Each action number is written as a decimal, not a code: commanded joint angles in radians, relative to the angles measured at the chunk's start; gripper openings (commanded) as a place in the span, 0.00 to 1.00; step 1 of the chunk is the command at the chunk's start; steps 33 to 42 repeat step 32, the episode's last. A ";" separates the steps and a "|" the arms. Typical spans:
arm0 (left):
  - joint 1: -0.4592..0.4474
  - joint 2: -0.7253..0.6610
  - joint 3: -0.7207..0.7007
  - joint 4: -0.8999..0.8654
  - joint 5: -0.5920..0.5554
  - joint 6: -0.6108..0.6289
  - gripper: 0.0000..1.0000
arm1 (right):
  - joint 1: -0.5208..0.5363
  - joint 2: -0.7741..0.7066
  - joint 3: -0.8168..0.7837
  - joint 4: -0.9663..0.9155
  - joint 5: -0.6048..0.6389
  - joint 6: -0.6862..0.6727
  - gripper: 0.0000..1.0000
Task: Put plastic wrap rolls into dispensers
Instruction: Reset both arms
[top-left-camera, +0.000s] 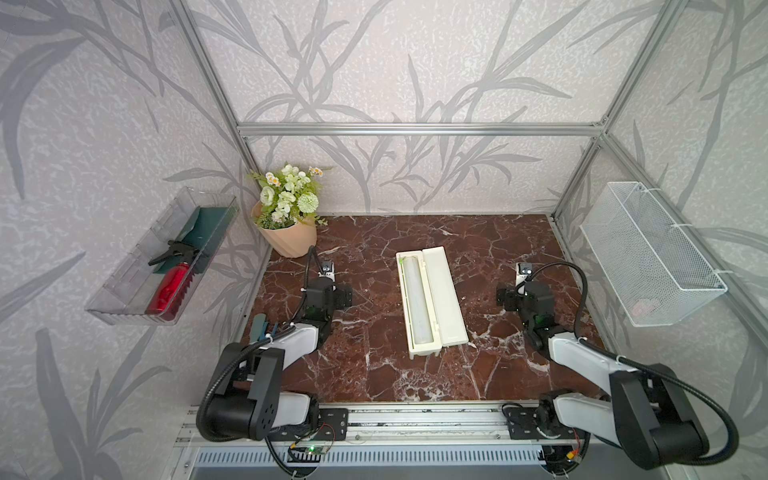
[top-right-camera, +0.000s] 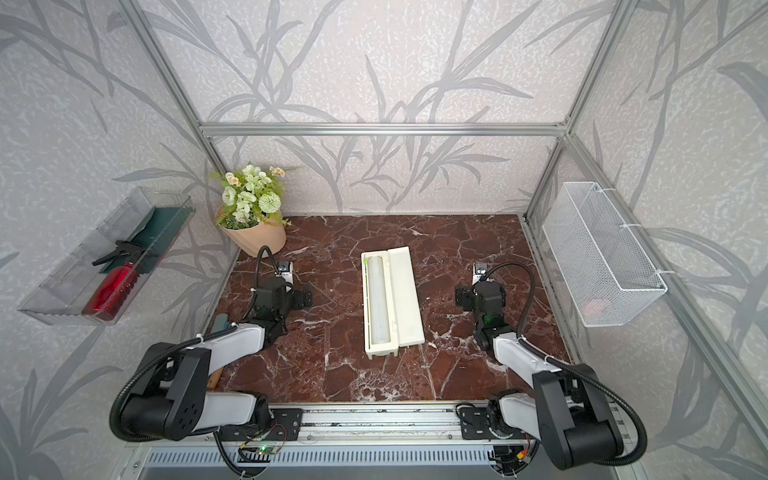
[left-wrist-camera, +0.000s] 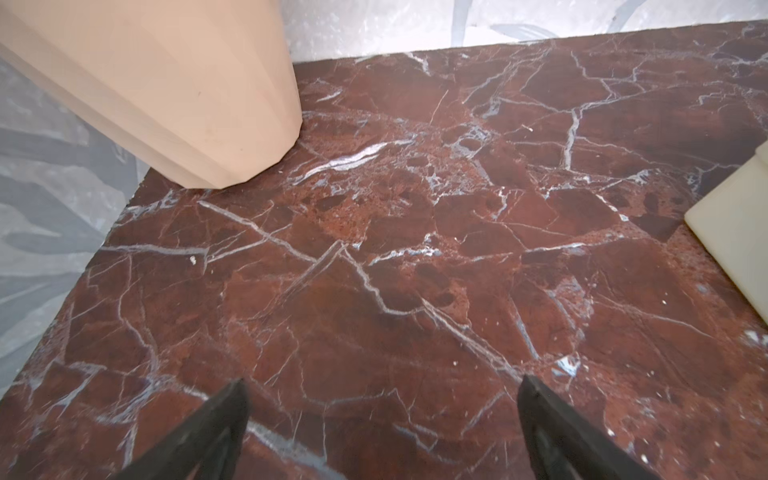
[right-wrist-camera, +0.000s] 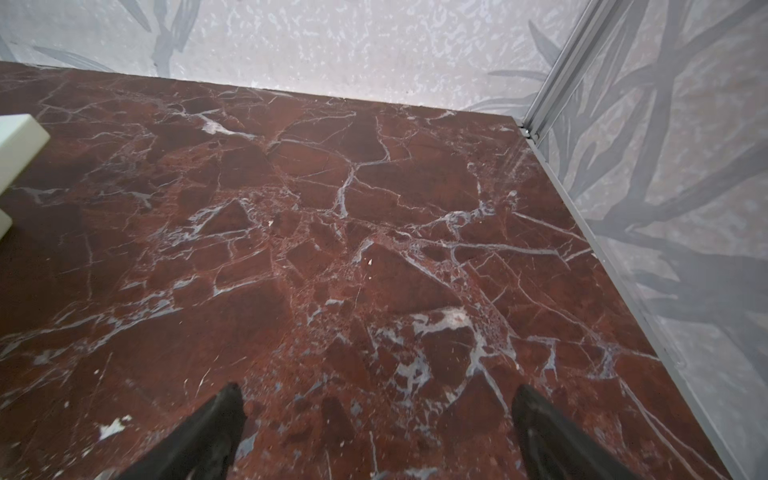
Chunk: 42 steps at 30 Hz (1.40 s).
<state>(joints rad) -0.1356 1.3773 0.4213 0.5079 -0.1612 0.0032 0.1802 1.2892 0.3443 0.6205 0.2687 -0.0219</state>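
Left gripper (left-wrist-camera: 382, 388) and right gripper (right-wrist-camera: 376, 392): jaws spread wide, nothing held.
Both are poised over the red marble table (top-left-camera: 365, 257), on either side of the dispenser (top-left-camera: 424, 352); the plastic wrap roll (top-left-camera: 415, 305) is seen lying inside it, with the lid (top-left-camera: 445, 291) folded open alongside.

Dispenser (top-left-camera: 444, 299), lid open, lies at centre of table (top-left-camera: 374, 374) in both top views; bare marble lanes left and right of it. Flower pot (top-left-camera: 291, 241) blocks upper-left corner. Left arm (top-left-camera: 291, 340) and right arm (top-left-camera: 582, 353) occupy lower-left and lower-right edges.
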 joint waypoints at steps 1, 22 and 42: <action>0.008 0.012 -0.018 0.192 -0.038 0.082 1.00 | 0.002 0.123 -0.061 0.391 0.040 -0.058 0.99; 0.134 0.186 -0.049 0.443 -0.086 -0.051 0.99 | -0.010 0.312 0.009 0.426 0.030 -0.048 0.99; 0.131 0.188 -0.046 0.438 -0.065 -0.043 0.99 | -0.010 0.311 0.010 0.423 0.028 -0.049 0.99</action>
